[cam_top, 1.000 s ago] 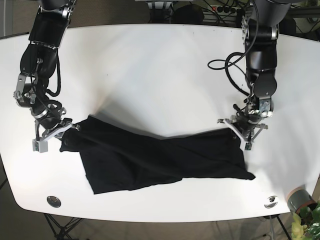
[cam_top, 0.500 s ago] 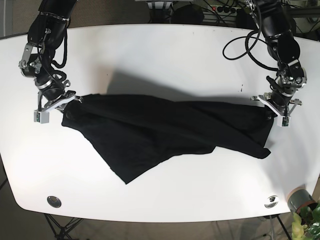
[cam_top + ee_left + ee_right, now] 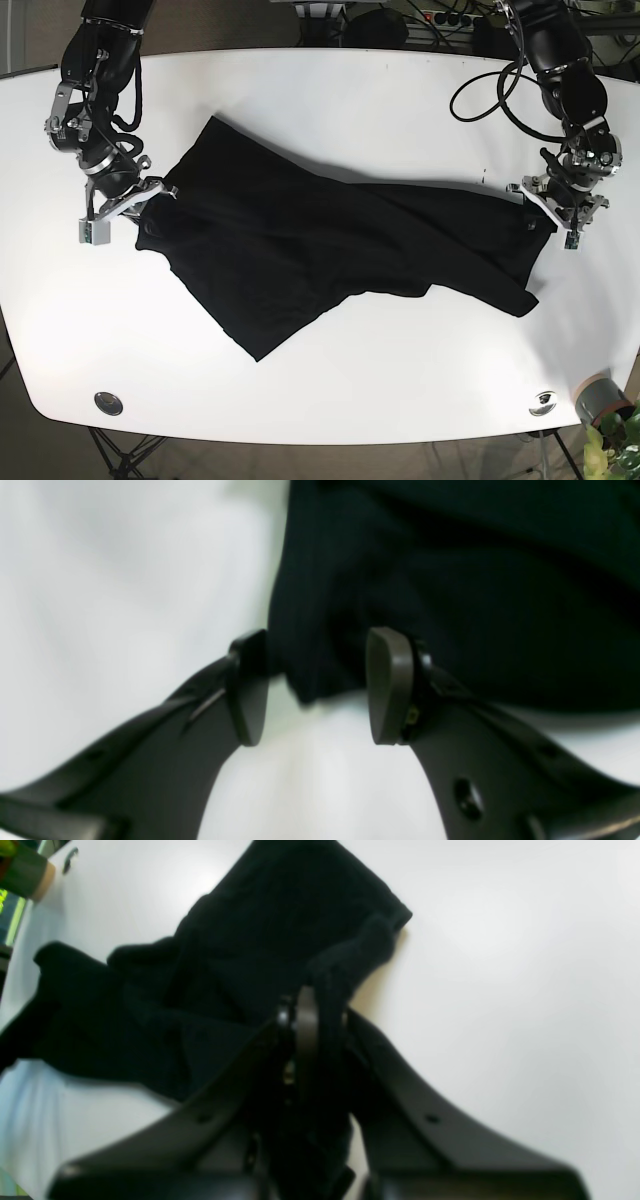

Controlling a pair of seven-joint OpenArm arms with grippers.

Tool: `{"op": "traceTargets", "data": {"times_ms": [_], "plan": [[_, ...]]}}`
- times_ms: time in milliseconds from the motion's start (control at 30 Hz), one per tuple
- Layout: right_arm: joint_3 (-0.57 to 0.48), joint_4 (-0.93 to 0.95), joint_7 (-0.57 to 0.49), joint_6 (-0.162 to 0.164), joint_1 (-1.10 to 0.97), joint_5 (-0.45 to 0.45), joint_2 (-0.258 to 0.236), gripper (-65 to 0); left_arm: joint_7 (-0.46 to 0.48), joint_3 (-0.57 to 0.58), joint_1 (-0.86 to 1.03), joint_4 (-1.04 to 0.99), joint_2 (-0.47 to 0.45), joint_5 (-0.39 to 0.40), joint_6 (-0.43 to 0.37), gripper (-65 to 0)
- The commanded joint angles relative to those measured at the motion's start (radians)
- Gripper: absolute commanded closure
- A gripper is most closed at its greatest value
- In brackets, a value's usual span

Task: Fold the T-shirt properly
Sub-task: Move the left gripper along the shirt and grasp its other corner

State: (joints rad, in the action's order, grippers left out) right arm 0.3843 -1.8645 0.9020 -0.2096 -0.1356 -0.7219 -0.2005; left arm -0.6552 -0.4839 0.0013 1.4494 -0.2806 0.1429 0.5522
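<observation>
The black T-shirt (image 3: 340,255) lies spread on the white table (image 3: 330,110), its long axis running side to side across the base view, with one broad flap pointing toward the near edge and ending in a corner near the front left of that view (image 3: 255,355). Behind that, the cloth stretches in a twisted band — rumpled through the middle — from one arm to the other, and a second flap points away toward the far left (image 3: 215,125). At the base view's left end the right gripper (image 3: 320,1010) is clamped on a bunched fold of the T-shirt (image 3: 280,940); its wrist camera shows the jaws drawn together with dark cloth pinched between them and hanging below. At the opposite end the left gripper (image 3: 310,685) stands with its jaws parted; a corner of the T-shirt (image 3: 450,580) lies in the gap, reaching across from one fingertip (image 3: 247,685) to the other — the cloth is not squeezed. Near the front corner of the table a small potted plant (image 3: 610,410) sits at the edge.
</observation>
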Motion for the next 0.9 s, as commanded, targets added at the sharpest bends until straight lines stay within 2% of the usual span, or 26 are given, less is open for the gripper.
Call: {"op": "traceTargets", "data": {"times_ms": [0, 533, 600, 733, 800, 867], "plan": [[0.002, -0.019, -0.025, -0.009, 0.015, -0.017, -0.003, -1.9, 0.018, -0.006, -0.014, 0.014, -0.015, 0.010, 0.002, -27.1], [0.000, -0.020, -0.025, -0.009, 0.012, -0.017, 0.002, -1.9, 0.012, -0.008, -0.028, 0.150, -0.012, 0.016, 0.012, -28.3], [0.000, -0.020, -0.025, -0.009, 0.012, -0.017, 0.002, -1.9, 0.012, -0.005, -0.090, 0.133, -0.012, 0.008, -0.002, -35.7], [0.000, -0.019, -0.025, -0.009, 0.015, -0.017, 0.003, -1.9, 0.012, 0.020, -0.203, 0.006, -0.012, 0.007, -0.123, -53.9], [0.000, -0.019, -0.025, -0.009, 0.015, -0.017, 0.003, -1.9, 0.012, 0.035, -0.261, -0.060, -0.016, 0.007, -0.176, -54.7], [0.000, -0.017, -0.025, -0.009, 0.018, -0.017, 0.003, -1.9, 0.016, 0.043, -0.326, -0.144, -0.018, 0.008, -0.192, -53.7]]}}
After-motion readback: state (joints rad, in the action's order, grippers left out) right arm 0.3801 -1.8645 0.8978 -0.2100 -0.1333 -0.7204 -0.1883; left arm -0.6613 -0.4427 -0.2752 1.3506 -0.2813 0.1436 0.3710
